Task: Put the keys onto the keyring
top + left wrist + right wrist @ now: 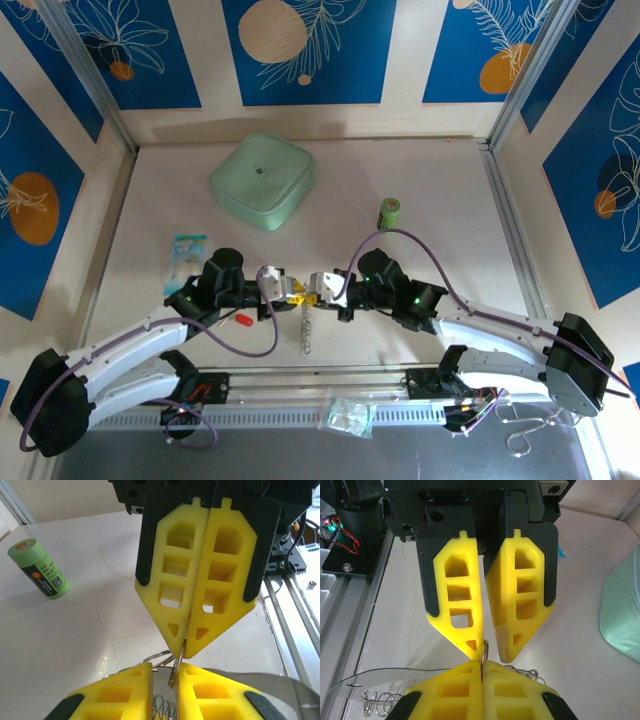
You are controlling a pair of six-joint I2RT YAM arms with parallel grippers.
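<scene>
1. Blue leaf-print panels (330, 60) wall in the pale tabletop (440, 190); the 2 arms meet above its near middle.
2. The right claw (481, 666) is clenched. Its yellow pads (455, 690) pinch a thin wire loop of the keyring (305, 325), and the chain dangles below the 2 claws.
3. The left claw (165, 672) is released, slightly parted, with the same loop sitting loose in its gap.
4. The red-headed key (241, 321) lies on the tabletop just beside the left arm (130, 350). It is apart from the keyring, so it is not yet threaded. The yellow-headed key I cannot pick out among the yellow pads.
5. Risk: only 1 pinch holds the loop, and edge-on. A twist or tug could let the wire slide out and drop the chain.
6. Risk: the 2 claws stand tip to tip. If the left one closes off-line, it could knock the loop askew or strike the right one's pads.
7. Risk: the floppy chain may swing and snag when either arm moves.
8. Count:
   - 2 claws
   - 1 keyring
   - 1 key seen for certain
   - 1 green cylinder (389, 213)
   - 1 pale green square zip case
   - 1 small printed packet (187, 248)
   - 1 clear plastic bag (350, 415)
</scene>
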